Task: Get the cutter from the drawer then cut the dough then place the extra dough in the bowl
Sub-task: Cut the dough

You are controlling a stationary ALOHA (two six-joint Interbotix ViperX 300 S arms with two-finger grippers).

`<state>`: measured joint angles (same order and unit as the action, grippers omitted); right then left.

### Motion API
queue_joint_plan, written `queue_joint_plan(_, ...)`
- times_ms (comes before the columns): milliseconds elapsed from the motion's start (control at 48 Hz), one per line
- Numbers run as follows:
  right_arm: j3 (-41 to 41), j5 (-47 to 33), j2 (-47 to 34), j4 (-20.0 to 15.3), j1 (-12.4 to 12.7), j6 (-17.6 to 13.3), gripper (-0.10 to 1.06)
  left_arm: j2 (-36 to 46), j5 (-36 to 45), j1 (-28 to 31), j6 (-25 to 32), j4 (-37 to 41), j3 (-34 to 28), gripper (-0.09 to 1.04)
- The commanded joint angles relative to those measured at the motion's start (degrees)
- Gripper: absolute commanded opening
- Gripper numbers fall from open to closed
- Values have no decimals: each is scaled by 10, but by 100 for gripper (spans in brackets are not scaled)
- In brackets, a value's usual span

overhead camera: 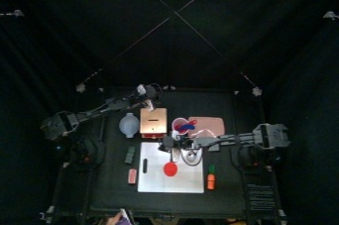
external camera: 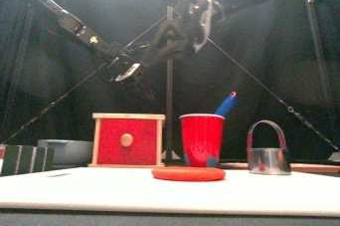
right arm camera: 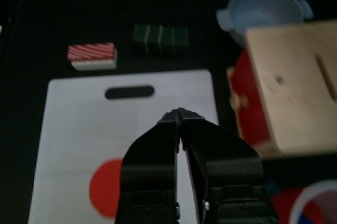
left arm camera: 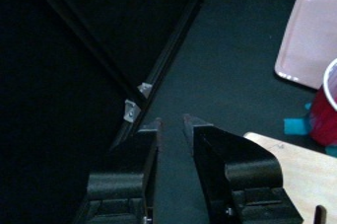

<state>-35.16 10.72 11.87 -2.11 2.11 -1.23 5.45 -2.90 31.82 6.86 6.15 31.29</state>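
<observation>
A flat red dough disc lies on the white cutting board. My right gripper hangs above the board's back part, shut and empty; in its wrist view the jaws meet over the board and dough. The metal cutter stands upright at the right, near my right gripper. The wooden box has its red drawer front flush. My left gripper is raised behind the box, open and empty. The blue-grey bowl sits left of the box.
A red cup with a blue knife stands right of the box, the pink tray beside it. A green toy and a red striped toy lie left of the board. An orange toy lies at its right.
</observation>
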Motion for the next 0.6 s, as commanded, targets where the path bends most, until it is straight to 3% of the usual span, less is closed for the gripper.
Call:
queue_joint_plan(21, -63, -1, 71, -16, 4, 1, 46, 29, -80, -44, 3, -35, 27, 67)
queue_joint_plan(271, -149, 28, 129, -52, 9, 0, 79, 58, -316, -147, 5, -55, 120, 68)
queue_joint_plan(417, -165, 56, 130, -54, 9, 0, 83, 72, -424, -199, 4, -66, 167, 68)
queue_joint_plan(604, -175, 76, 125, -41, 9, 2, 83, 76, -436, -240, 7, -126, 192, 68)
